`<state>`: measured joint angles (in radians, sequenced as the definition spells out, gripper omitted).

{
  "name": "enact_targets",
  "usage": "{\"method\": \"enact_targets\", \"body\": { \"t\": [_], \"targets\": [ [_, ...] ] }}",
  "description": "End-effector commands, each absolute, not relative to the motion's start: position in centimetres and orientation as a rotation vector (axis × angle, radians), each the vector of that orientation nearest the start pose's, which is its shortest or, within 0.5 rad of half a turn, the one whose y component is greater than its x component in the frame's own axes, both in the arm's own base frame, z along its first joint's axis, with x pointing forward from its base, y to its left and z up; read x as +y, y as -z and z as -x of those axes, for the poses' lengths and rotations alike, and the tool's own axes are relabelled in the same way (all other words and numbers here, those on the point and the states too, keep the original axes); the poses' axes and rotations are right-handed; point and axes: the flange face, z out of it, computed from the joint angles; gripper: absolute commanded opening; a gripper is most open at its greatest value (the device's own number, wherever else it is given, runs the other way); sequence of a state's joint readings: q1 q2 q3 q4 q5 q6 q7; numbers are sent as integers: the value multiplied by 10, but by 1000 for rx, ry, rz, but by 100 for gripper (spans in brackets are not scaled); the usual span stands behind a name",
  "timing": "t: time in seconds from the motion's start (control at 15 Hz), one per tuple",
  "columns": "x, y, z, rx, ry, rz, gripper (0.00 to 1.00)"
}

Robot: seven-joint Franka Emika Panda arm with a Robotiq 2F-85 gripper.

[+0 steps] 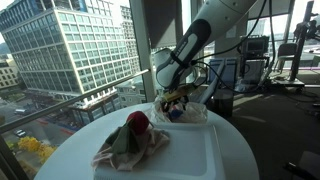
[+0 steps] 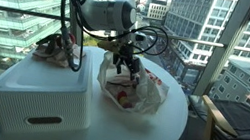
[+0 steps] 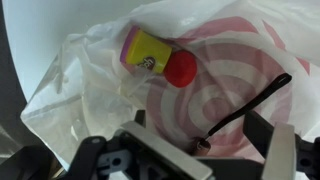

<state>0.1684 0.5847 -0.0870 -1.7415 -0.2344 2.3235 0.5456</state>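
My gripper [image 3: 197, 124] is open and points down over a thin white plastic bag [image 3: 90, 80] printed with pink rings. Inside the bag lies a small yellow tub [image 3: 152, 55] with a purple lid, on its side, a little way beyond my fingertips. A black cord [image 3: 245, 105] runs across the bag, and its small tip ends between my fingers, which grip nothing. Both exterior views show the gripper [image 1: 175, 98] [image 2: 124, 66] hanging just above the crumpled bag [image 1: 188, 113] [image 2: 133, 94] on the round white table [image 2: 171, 128].
A white lidded bin [image 2: 37, 102] stands on the table next to the bag. A heap of cloth [image 1: 130, 145] [image 2: 58, 47] with a red item [image 1: 137, 122] lies on top of it. Large windows ring the table; chairs and equipment [image 1: 255, 60] stand behind the arm.
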Motion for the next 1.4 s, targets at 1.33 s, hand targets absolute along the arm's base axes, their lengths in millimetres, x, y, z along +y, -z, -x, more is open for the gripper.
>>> {"method": "enact_targets", "body": {
  "t": [1.33],
  "targets": [
    [12, -176, -690, 79, 854, 3273, 73]
  ]
}}
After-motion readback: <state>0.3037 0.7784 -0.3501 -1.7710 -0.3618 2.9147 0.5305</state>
